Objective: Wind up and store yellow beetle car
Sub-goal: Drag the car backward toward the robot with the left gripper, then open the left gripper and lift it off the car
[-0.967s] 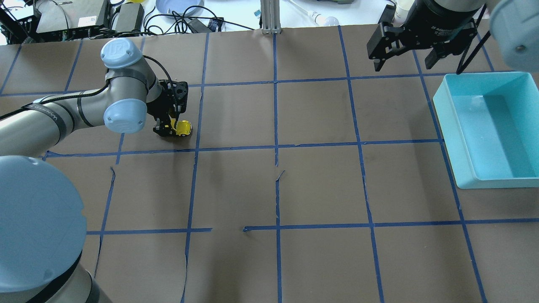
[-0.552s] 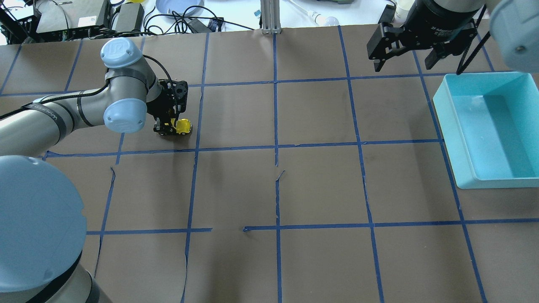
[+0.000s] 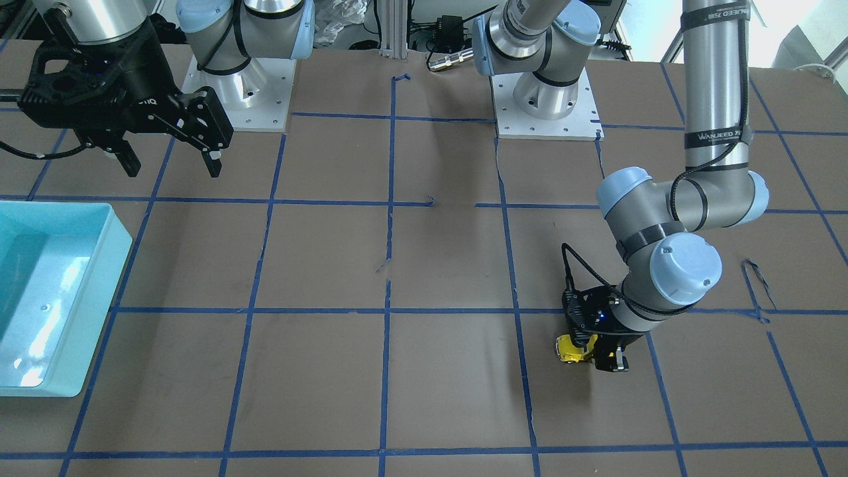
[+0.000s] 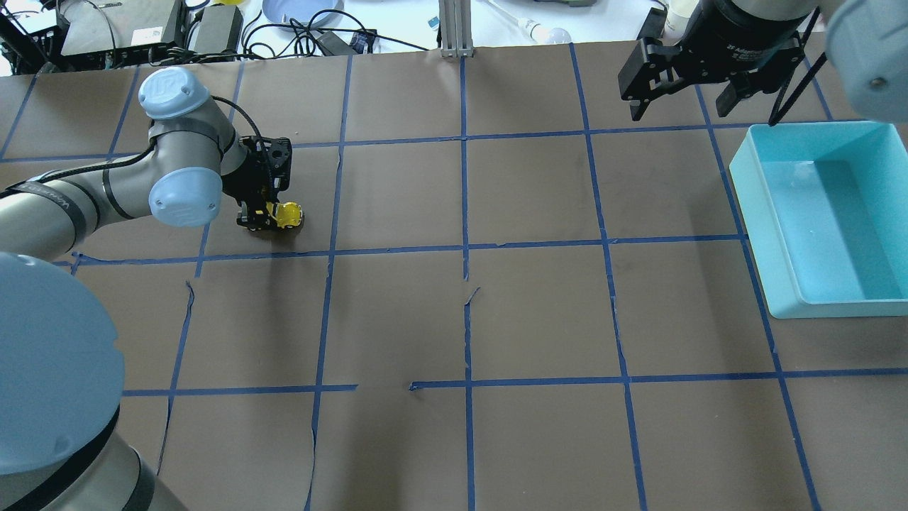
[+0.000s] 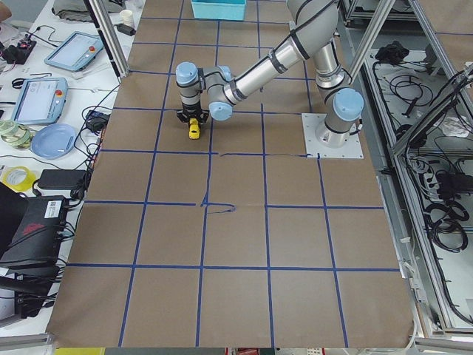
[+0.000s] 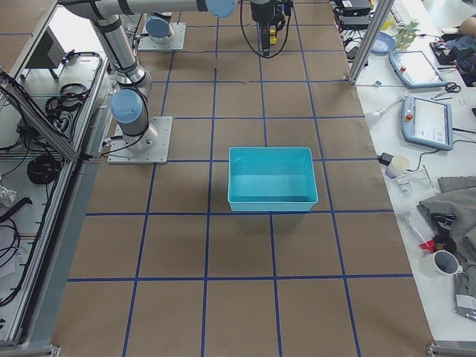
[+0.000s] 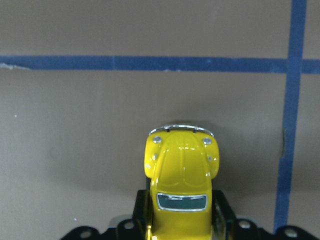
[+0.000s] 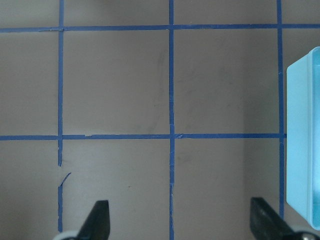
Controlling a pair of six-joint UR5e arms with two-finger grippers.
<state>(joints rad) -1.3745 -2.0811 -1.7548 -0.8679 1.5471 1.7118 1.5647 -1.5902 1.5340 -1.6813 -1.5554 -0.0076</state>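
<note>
The yellow beetle car (image 4: 291, 214) is held in my left gripper (image 4: 273, 218), which is shut on its rear half, low over the brown table. The car's nose points away from the wrist in the left wrist view (image 7: 182, 170). It also shows in the front-facing view (image 3: 571, 349), with the left gripper (image 3: 596, 356) behind it, and in the exterior left view (image 5: 194, 131). My right gripper (image 4: 681, 108) is open and empty, high above the table's far right, near the bin's far corner. It also shows in the front-facing view (image 3: 172, 165).
A light-blue open bin (image 4: 745, 184) stands at the table's right edge, with nothing showing in it. It also shows in the front-facing view (image 3: 122, 258) and the right wrist view (image 8: 300, 140). Blue tape lines grid the brown paper cover. Cables and devices lie beyond the far edge.
My left gripper has moved to the left with the yellow car in it, dragging it back along the table. The right arm has not moved.
</note>
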